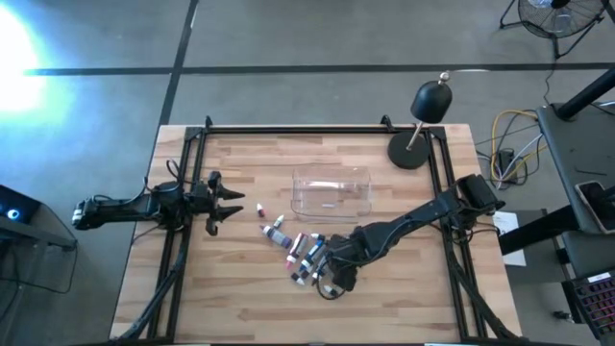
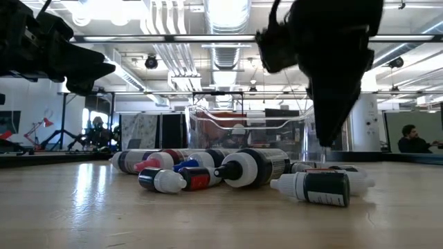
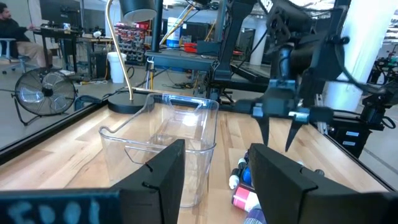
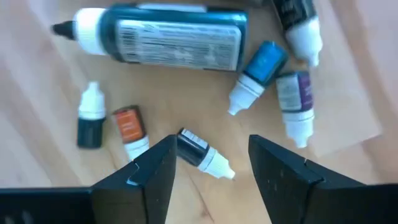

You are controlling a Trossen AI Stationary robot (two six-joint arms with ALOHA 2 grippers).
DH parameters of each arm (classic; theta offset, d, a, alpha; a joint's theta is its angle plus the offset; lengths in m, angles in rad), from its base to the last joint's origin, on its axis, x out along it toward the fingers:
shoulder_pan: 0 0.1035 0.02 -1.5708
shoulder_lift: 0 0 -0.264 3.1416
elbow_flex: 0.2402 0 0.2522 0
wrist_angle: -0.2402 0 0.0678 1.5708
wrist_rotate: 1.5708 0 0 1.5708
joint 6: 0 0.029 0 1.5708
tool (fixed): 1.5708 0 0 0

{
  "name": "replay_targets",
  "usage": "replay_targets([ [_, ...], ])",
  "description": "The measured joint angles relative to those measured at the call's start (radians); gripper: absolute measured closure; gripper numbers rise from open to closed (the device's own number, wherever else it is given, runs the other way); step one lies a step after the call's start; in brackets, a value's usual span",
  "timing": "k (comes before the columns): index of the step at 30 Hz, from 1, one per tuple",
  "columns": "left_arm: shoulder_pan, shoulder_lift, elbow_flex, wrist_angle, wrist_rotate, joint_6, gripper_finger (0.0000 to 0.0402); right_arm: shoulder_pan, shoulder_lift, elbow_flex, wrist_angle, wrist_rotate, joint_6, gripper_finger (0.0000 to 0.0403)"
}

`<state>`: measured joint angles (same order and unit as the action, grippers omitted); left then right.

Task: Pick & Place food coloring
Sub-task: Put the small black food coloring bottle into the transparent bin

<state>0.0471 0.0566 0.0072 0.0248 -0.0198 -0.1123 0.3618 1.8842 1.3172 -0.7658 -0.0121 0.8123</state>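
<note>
While the right claw [image 1: 332, 279] hovers over the food coloring [image 1: 298, 252] at desk centre, left claw [image 1: 223, 204] waits at 9 o'clock, parted, empty. Low view: bottles lie flat. Right wrist: fingers parted, straddling one small bottle [image 4: 202, 154]; lower squarely, centre before closing. Tray [image 1: 332, 191], 12 o'clock of pile, looks empty.

Open-plan lab: exposed ducts [image 2: 228, 28], workbenches [image 3: 186, 59]

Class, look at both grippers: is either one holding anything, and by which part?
Nothing is held. The right gripper hangs open over the food coloring bottles; the left gripper waits open, empty.
</note>
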Motion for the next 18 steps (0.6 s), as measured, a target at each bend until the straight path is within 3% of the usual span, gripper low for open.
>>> replay_targets([
  [9,0.0,0.0,0.0,0.0,0.0,0.0,0.025,0.04,-0.001,0.002,-0.032,-0.043,-0.529,0.0218],
  [18,0.0,0.0,0.0,0.0,0.0,0.0,0.025,0.037,-0.001,-0.066,0.015,-0.04,-0.651,0.0223],
])
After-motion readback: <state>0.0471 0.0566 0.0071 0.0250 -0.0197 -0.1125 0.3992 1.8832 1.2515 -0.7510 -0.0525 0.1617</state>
